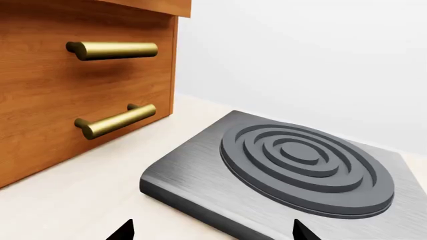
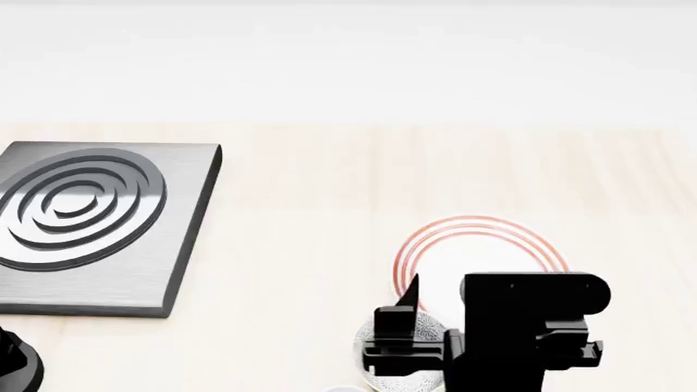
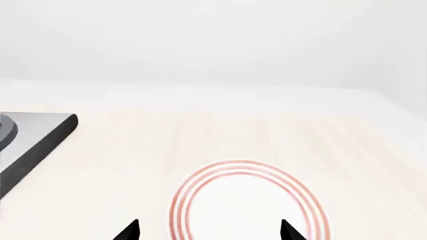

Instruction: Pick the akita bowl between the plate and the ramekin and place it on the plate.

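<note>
In the head view the plate (image 2: 479,245), white with thin red rings, lies on the pale counter, its near part hidden by my right arm (image 2: 534,322). The speckled grey akita bowl (image 2: 428,332) sits just in front of the plate, mostly covered by that arm's black finger (image 2: 407,296). A pale sliver (image 2: 343,389) at the bottom edge may be the ramekin. In the right wrist view my right gripper (image 3: 208,231) is open, with the plate (image 3: 247,205) just beyond its tips and no bowl in sight. My left gripper (image 1: 213,231) is open at the near edge of the stove slab.
A grey stove slab with a ringed burner (image 2: 77,208) lies at the left; the same burner (image 1: 303,167) is close ahead of the left gripper. A wooden cabinet with two brass handles (image 1: 113,50) stands beside it. A white wall runs along the back.
</note>
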Motion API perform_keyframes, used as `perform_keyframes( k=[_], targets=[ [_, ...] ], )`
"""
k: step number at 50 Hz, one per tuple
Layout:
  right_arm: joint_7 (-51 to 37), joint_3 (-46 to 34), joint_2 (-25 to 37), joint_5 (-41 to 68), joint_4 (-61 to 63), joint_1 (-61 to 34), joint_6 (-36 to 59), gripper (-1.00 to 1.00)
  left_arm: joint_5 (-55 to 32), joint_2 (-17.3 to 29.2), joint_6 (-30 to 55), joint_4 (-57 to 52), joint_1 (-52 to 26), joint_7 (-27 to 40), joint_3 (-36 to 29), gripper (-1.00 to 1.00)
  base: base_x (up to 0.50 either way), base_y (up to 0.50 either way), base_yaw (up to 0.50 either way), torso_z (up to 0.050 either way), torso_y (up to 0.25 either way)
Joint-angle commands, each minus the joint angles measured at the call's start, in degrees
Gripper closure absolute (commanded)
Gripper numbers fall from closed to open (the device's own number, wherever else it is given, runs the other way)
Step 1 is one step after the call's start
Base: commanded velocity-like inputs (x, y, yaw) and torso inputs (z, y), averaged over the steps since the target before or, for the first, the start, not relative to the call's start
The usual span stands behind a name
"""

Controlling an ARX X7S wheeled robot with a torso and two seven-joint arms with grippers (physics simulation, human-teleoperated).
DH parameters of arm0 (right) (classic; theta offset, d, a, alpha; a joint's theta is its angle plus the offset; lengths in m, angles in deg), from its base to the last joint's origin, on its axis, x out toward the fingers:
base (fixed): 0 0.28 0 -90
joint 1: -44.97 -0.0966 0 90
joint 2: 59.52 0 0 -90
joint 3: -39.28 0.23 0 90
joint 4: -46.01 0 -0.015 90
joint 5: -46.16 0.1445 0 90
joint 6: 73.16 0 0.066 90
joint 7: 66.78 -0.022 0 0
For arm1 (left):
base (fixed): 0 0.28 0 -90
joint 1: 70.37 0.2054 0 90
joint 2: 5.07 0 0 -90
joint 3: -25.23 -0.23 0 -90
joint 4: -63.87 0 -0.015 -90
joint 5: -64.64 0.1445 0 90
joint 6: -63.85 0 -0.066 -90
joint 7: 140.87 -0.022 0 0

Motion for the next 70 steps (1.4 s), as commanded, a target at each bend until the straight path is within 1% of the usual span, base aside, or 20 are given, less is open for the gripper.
perform_keyframes(
  k=[1,2,6,8,14,15,33,55,62,67,70],
  targets=[
    [-1.6,2.5,-1.8,-1.2,-2.7,-1.3,2.8,-1.00,1.1,-1.1,-0.4,0.7,-0.3,-1.1,1.1,-1.00,0.00,0.00,0.00,0.000,0.000],
    [-1.1,2.9,-1.8,0.3,-3.4,-1.9,4.9,-1.00,0.9,-1.0,0.2,-0.2,0.0,-0.9,1.1,-1.00,0.00,0.00,0.00,0.000,0.000],
    [-0.7,3.6,-1.7,1.3,-4.5,-2.3,5.9,-1.00,1.0,-1.0,-0.2,0.4,-0.1,-1.0,1.1,-1.00,0.00,0.00,0.00,0.000,0.000],
    [-1.6,5.2,-2.5,2.0,-5.1,-2.5,6.4,-1.00,0.8,-1.0,0.2,0.2,-0.2,-0.8,1.2,-1.00,0.00,0.00,0.00,0.000,0.000],
    [-1.7,5.4,-2.1,2.7,-5.6,-3.4,8.1,-1.00,0.6,-0.9,0.4,-0.2,0.0,-0.7,1.1,-1.00,0.00,0.00,0.00,0.000,0.000],
    [-2.0,5.9,-2.3,3.7,-5.6,-4.0,9.9,-1.00,0.6,-0.9,0.6,-0.4,0.1,-0.6,1.1,-1.00,0.00,0.00,0.00,0.000,0.000],
    [-0.5,6.9,-2.3,7.4,-7.9,-6.2,13.8,-1.00,0.4,-0.8,0.5,-0.6,0.3,-0.4,0.9,-1.00,0.00,0.00,0.00,0.000,0.000],
    [-0.1,7.8,-3.3,9.5,-13.6,-8.3,15.4,-1.00,0.1,-0.6,0.4,-0.3,0.0,-0.3,0.7,-1.00,0.00,0.00,0.00,0.000,0.000],
    [1.2,8.1,-3.6,9.1,-18.4,-9.1,13.2,-1.00,0.2,-0.7,0.0,0.4,-0.2,-0.3,0.6,-1.00,0.00,0.00,0.00,0.000,0.000],
    [1.1,8.3,-3.9,9.7,-19.2,-9.2,13.9,-1.00,0.2,-0.6,0.0,0.0,0.0,-0.2,0.5,-1.00,0.00,0.00,0.00,0.000,0.000],
    [1.7,8.2,-4.0,9.5,-20.6,-9.6,12.8,-1.00,0.3,-0.6,-0.1,0.0,0.1,0.0,0.5,-1.00,0.00,0.00,0.00,0.000,0.000]
  ],
)
